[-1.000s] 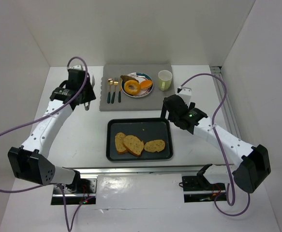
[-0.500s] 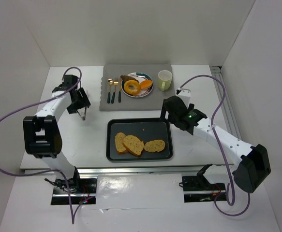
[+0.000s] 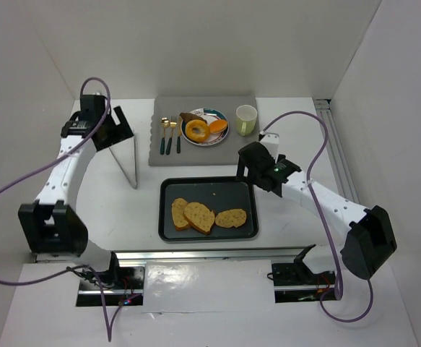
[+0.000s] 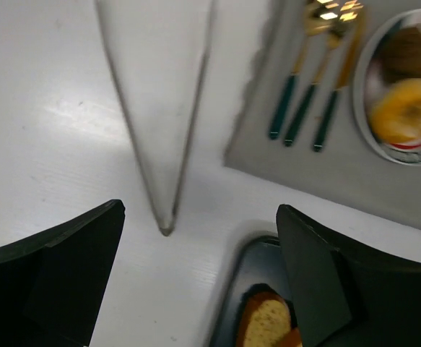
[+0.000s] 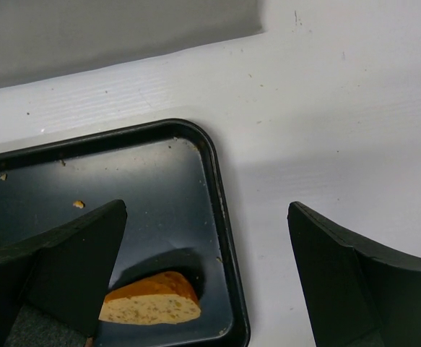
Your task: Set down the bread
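The bread sits on a patterned plate [image 3: 211, 110] on a grey mat: a dark brown lump [image 3: 190, 118], a golden ring doughnut [image 3: 197, 131] and an orange bun [image 3: 218, 126]. The left wrist view shows the doughnut [image 4: 412, 108] and the lump [image 4: 406, 50] at its top right. My left gripper [image 3: 118, 129] [image 4: 199, 210] is open and empty. Metal tongs [image 3: 127, 159] [image 4: 159, 108], blurred, lie free ahead of it, tip toward it. My right gripper [image 3: 248, 168] [image 5: 207, 210] is open and empty over the black tray's [image 3: 210, 191] far right corner.
Three toasted slices [image 3: 199, 215] lie in the tray [image 5: 123, 181]; one slice [image 5: 149, 303] shows below my right fingers, another [image 4: 268, 322] in the left wrist view. Gold and green cutlery [image 3: 170, 134] lies on the mat [image 3: 196, 155]. A pale cup [image 3: 246, 119] stands right of the plate.
My left gripper has opened wide and moved slightly left. The tongs it held are now free on the table. The right arm has barely shifted.
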Controlling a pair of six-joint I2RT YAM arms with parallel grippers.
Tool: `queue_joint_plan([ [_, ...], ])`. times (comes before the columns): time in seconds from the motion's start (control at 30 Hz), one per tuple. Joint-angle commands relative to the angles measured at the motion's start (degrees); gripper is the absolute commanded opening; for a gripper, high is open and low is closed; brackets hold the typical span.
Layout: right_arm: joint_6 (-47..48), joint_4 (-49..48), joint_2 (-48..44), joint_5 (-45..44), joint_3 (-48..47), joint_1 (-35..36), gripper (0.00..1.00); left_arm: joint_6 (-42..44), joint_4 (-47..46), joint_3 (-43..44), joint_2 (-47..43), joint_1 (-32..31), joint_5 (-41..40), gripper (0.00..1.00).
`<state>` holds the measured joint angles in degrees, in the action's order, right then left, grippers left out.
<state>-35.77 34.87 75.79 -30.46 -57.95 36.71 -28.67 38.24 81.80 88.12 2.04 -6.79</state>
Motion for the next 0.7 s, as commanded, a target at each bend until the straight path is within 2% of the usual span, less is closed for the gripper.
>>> queue_joint_plan([
  [0.0, -1.4, 0.89, 1.11, -1.62, -3.22, -0.41, 1.0, 1.06, 0.96, 2.93, -8.82, -3.79, 1.24, 1.0],
  [0.37, -3.34, 2.74, 1.91, -2.68, -4.98, -0.41, 1.0, 0.45, 0.43, -10.77, -23.51, -16.7, 12.49, 1.0],
  [0.67, -4.65, 3.35, 1.55, -3.2, -4.53, -0.41, 1.0, -1.39, -0.8, -14.48, -23.52, -25.15, 10.49, 1.0],
])
